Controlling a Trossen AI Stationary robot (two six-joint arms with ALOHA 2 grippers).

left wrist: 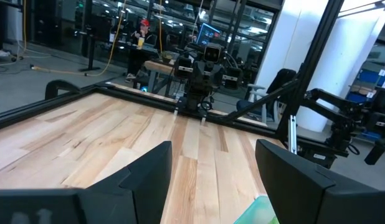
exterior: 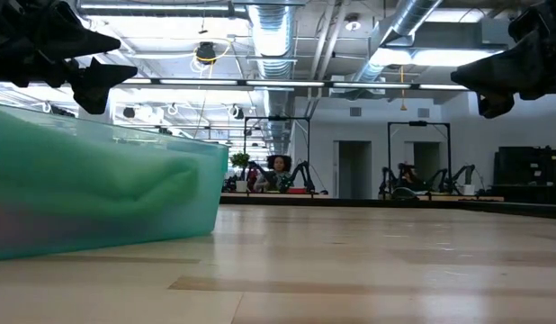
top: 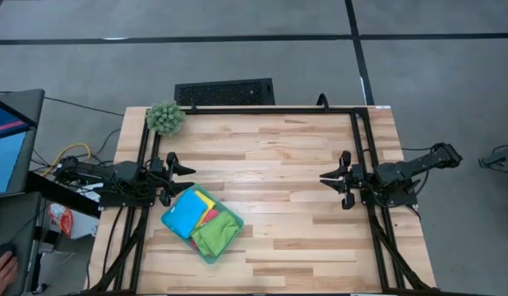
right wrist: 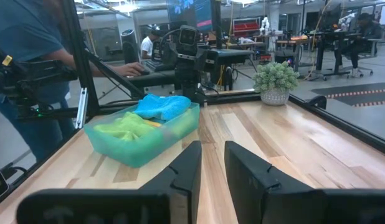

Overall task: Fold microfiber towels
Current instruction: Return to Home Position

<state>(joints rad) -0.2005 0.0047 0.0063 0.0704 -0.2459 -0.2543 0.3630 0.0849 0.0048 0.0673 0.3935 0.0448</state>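
A pale teal tray (top: 225, 247) sits on the wooden table near the left front and holds the microfiber towels in a heap: blue (top: 185, 215), green (top: 214, 235), yellow (top: 206, 200) and a strip of pink (top: 211, 217). The right wrist view shows the blue towel (right wrist: 162, 106) and the green towel (right wrist: 123, 128) bunched above the tray wall (right wrist: 142, 146). My left gripper (top: 188, 179) hovers level just beyond the tray's far-left corner, partly open, nothing between its fingers. My right gripper (top: 325, 180) hovers level at the table's right, pointing toward the tray, its fingers a narrow gap apart (right wrist: 212, 146) and empty.
A spiky green plant ball (top: 165, 117) stands at the far left corner of the table. Black frame rails (top: 270, 109) run along the table's far and side edges. A person (right wrist: 30, 37) stands off the table's left side by a monitor (top: 7, 144). Bare wood (top: 279, 189) lies between the grippers.
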